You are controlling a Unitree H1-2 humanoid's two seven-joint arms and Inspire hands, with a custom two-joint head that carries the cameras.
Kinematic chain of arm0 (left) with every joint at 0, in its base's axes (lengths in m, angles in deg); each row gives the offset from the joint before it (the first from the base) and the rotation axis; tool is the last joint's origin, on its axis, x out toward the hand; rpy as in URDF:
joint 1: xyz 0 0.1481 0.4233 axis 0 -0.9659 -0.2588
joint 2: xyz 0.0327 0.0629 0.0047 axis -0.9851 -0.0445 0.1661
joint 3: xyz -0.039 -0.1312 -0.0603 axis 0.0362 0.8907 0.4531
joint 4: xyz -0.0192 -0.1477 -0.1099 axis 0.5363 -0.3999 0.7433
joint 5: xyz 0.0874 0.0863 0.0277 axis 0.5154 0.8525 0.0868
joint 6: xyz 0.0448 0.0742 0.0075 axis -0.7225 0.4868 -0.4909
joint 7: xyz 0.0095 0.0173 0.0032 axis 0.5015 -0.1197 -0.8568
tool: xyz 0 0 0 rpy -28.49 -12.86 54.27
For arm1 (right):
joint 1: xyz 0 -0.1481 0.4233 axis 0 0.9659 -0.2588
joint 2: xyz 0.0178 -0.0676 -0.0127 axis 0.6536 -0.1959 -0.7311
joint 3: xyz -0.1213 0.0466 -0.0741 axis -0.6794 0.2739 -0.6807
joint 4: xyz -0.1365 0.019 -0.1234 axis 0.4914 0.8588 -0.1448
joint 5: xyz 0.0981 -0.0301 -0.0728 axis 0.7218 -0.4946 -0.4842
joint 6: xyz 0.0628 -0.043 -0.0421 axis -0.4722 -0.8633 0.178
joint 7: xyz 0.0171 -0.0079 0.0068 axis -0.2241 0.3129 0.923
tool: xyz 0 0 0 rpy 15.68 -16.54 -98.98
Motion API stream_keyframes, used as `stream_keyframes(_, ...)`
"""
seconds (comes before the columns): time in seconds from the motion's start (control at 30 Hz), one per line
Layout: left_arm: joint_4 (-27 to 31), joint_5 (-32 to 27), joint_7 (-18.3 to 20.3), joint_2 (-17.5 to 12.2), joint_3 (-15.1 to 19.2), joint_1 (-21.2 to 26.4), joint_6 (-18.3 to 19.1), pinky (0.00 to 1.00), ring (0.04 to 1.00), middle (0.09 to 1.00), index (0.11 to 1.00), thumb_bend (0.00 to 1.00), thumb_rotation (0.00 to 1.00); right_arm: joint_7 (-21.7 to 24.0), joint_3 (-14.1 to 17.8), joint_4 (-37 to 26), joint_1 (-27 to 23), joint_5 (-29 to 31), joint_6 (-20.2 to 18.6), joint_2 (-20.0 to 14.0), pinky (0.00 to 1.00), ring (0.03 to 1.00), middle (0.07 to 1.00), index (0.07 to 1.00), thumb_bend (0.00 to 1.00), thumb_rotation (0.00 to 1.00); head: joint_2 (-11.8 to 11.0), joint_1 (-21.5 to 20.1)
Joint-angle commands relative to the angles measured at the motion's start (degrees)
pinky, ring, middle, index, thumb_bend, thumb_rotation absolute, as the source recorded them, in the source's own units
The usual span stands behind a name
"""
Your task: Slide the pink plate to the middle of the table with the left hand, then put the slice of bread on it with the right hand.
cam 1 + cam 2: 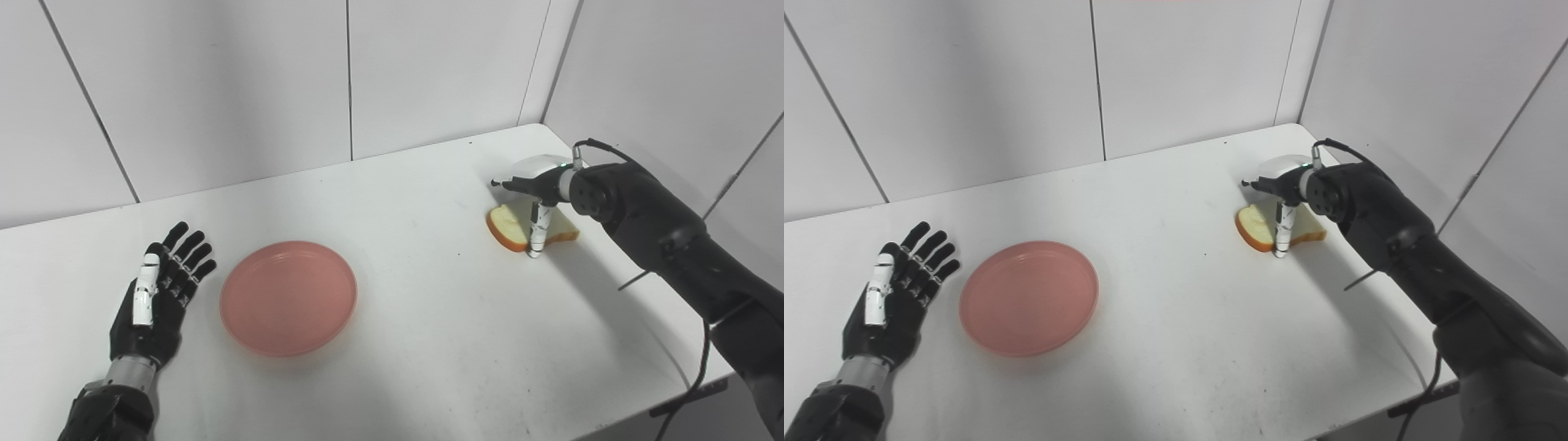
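Left robot hand (156, 294) spread flat on surface (429, 318), just left of pink plate (288, 297). Right robot hand (534, 191) over bread slice (508, 225), far right; grip unclear.

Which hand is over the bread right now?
The right hand, thumb pointing down in front of the tan-crusted bread slice. The left hand lies open beside the round pink plate.

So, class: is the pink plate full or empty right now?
Empty. The pink plate shows only bare pink surface inside its rim; the slice of bread lies flat on the table, apart from it, under the right hand.
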Motion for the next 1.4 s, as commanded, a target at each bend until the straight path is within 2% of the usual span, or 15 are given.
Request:
stream_keyframes(0.0, -1.6, 0.6, -1.3, -0.7, -0.3, -2.5, 5.2, 0.87, 0.893, 0.893, 0.889, 0.45, 0.92, -0.6, 0.3, 1.6, -2.2, -0.2, -2.3, -0.4, 0.71, 0.845, 0.903, 0.909, 1.00, 0.17, 0.1, 0.0)
stream_keyframes(0.07, -1.1, 0.5, -1.4, -0.8, -0.3, -2.6, 5.7, 0.88, 0.900, 0.897, 0.892, 0.46, 0.92, -0.7, -0.1, 2.5, -2.5, -0.6, -2.7, 0.0, 0.69, 0.830, 0.892, 0.903, 1.00, 0.20, 0.2, 0.1)
stream_keyframes(0.13, -0.8, 0.7, -1.5, -0.8, -0.4, -2.7, 5.7, 0.87, 0.896, 0.895, 0.893, 0.45, 0.94, -1.5, -0.3, 3.9, -2.7, -0.2, -2.1, 0.3, 0.45, 0.603, 0.688, 0.880, 1.00, 0.18, 0.3, 0.2)
stream_keyframes(0.17, -0.7, 0.8, -1.4, -0.8, -0.4, -2.8, 5.7, 0.87, 0.896, 0.895, 0.893, 0.45, 0.94, -1.7, -0.5, 4.4, -2.7, 0.2, -1.5, 0.3, 0.45, 0.602, 0.684, 0.877, 1.00, 0.18, 0.4, 0.2)
stream_keyframes(0.23, -0.5, 0.8, -1.6, -0.7, -0.3, -2.8, 5.8, 0.87, 0.892, 0.893, 0.888, 0.45, 0.94, -2.1, -0.7, 4.7, -2.5, 1.1, 0.0, 0.1, 0.66, 0.746, 0.783, 0.845, 1.00, 0.18, 0.5, 0.2)
stream_keyframes(0.3, -0.3, 0.8, -1.7, -0.7, -0.3, -2.9, 6.0, 0.87, 0.891, 0.892, 0.888, 0.46, 0.93, -2.7, -0.7, 4.7, -2.3, 1.9, 0.9, -0.1, 0.74, 0.792, 0.810, 0.819, 1.00, 0.16, 0.5, 0.2)
stream_keyframes(0.33, -0.2, 0.9, -1.5, -0.8, -0.4, -3.0, 6.0, 0.87, 0.893, 0.894, 0.890, 0.46, 0.94, -3.2, -0.6, 4.7, -2.1, 2.4, 1.3, 0.0, 0.73, 0.771, 0.782, 0.770, 0.94, 0.10, 0.5, 0.2)
stream_keyframes(0.37, -0.2, 1.0, -1.4, -0.9, -0.5, -2.9, 5.9, 0.87, 0.895, 0.894, 0.891, 0.46, 0.95, -4.2, -0.3, 4.9, -1.9, 3.0, 2.0, 0.1, 0.67, 0.704, 0.726, 0.712, 0.88, 0.05, 0.6, 0.2)
stream_keyframes(0.4, -0.2, 1.1, -1.5, -1.0, -0.5, -2.9, 5.9, 0.87, 0.893, 0.892, 0.888, 0.46, 0.95, -5.5, 0.1, 4.9, -1.7, 3.4, 2.5, 0.2, 0.61, 0.637, 0.666, 0.598, 0.70, 0.08, 0.6, 0.2)
stream_keyframes(0.47, -0.2, 0.8, -1.6, -0.9, -0.3, -2.9, 6.2, 0.87, 0.892, 0.891, 0.886, 0.46, 0.94, -7.7, 0.4, 4.7, -1.2, 3.8, 3.1, 0.4, 0.59, 0.601, 0.630, 0.535, 0.59, 0.11, 0.6, 0.1)
stream_keyframes(0.5, -0.1, 0.7, -1.6, -0.9, -0.3, -2.9, 6.4, 0.87, 0.894, 0.892, 0.887, 0.46, 0.94, -8.9, 0.7, 4.7, -0.9, 4.1, 3.4, 0.6, 0.57, 0.569, 0.569, 0.494, 0.55, 0.04, 0.6, 0.1)
stream_keyframes(0.57, -0.1, 0.6, -1.5, -0.9, -0.3, -2.9, 6.4, 0.87, 0.896, 0.894, 0.889, 0.46, 0.94, -10.5, 0.9, 4.7, -0.7, 4.4, 3.6, 0.8, 0.49, 0.470, 0.521, 0.488, 0.53, 0.01, 0.6, 0.1)
stream_keyframes(0.67, -0.3, 0.8, -1.6, -0.9, -0.3, -2.9, 6.2, 0.86, 0.891, 0.890, 0.885, 0.47, 0.92, -12.1, 1.2, 4.3, -0.3, 5.2, 4.2, 0.8, 0.44, 0.418, 0.504, 0.501, 0.52, 0.00, 0.6, 0.0)
stream_keyframes(1.0, -0.8, 0.6, -1.4, -0.9, -0.2, -2.7, 5.9, 0.87, 0.891, 0.891, 0.886, 0.46, 0.93, -14.3, 1.7, 2.6, 0.7, 5.9, 4.4, 0.0, 0.42, 0.410, 0.492, 0.522, 0.52, 0.00, 0.6, -0.2)
stream_keyframes(1.37, -1.2, 0.9, -2.0, -0.3, -0.2, -2.5, 6.0, 0.87, 0.892, 0.891, 0.884, 0.45, 0.92, -12.4, 3.5, -4.4, 0.9, 5.9, 2.3, -1.4, 0.42, 0.411, 0.496, 0.514, 0.52, 0.00, 0.1, 0.5)
